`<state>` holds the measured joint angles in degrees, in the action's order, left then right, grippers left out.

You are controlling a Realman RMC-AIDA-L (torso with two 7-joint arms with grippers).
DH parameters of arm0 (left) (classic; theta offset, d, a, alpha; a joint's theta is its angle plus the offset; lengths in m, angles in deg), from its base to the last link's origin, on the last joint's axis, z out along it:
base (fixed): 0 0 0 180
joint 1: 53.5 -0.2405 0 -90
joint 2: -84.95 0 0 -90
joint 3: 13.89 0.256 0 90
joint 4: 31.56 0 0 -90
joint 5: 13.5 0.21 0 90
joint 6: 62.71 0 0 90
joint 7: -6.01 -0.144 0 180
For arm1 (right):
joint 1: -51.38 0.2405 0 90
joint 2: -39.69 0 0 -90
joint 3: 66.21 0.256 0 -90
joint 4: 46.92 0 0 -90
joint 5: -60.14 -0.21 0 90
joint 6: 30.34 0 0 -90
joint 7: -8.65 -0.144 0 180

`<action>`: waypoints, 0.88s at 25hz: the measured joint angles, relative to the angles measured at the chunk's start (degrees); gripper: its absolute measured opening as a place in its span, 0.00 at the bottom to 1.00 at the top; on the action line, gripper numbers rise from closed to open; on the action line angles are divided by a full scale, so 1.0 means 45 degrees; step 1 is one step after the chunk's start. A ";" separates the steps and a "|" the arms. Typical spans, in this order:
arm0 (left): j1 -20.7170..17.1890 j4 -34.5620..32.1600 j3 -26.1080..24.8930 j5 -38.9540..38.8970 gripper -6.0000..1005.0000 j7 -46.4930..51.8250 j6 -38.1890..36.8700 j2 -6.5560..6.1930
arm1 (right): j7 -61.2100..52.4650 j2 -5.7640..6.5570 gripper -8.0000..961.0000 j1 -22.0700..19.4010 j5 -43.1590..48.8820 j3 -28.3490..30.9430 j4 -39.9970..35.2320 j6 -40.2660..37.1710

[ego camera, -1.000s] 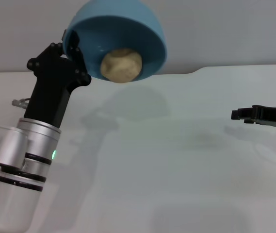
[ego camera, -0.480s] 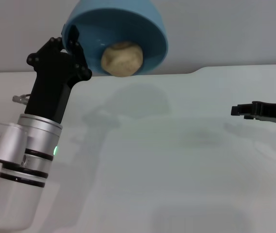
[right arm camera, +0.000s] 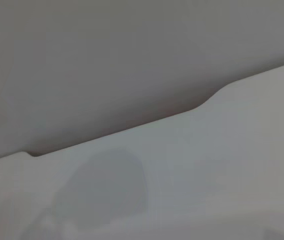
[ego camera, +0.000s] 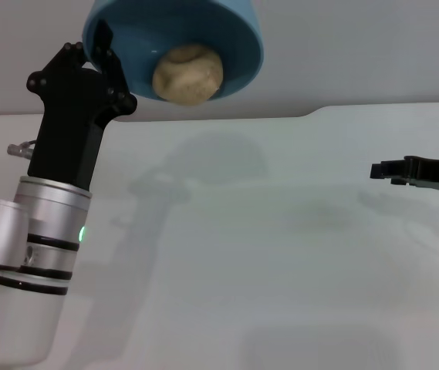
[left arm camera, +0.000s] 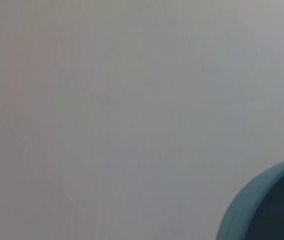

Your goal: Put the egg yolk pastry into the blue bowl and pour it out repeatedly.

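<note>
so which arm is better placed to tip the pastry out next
Left. Its gripper already clamps the bowl rim, holding it tilted above the table with the pastry inside. The right gripper sits far off at the side.

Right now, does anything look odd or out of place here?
Yes. The left gripper holds the bowl high above the table, tipped steeply toward the camera, with the pastry sitting at its lower rim, close to dropping out. The right gripper is idle at the right edge.

a pale table (ego camera: 281,254) with a notched far edge meets what seems a plain grey wall (ego camera: 358,46).
</note>
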<state>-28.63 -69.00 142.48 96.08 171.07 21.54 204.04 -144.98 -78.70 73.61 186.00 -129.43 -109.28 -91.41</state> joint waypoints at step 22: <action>0.0272 0.0068 -0.0007 0.0028 0.00 0.0000 0.0037 0.0000 | 0.0008 0.0001 0.42 0.0022 -0.0001 0.0006 0.0012 -0.0002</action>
<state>-27.41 -68.70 142.45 96.21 171.07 21.70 204.04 -144.94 -78.70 73.71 186.00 -129.41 -109.23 -91.42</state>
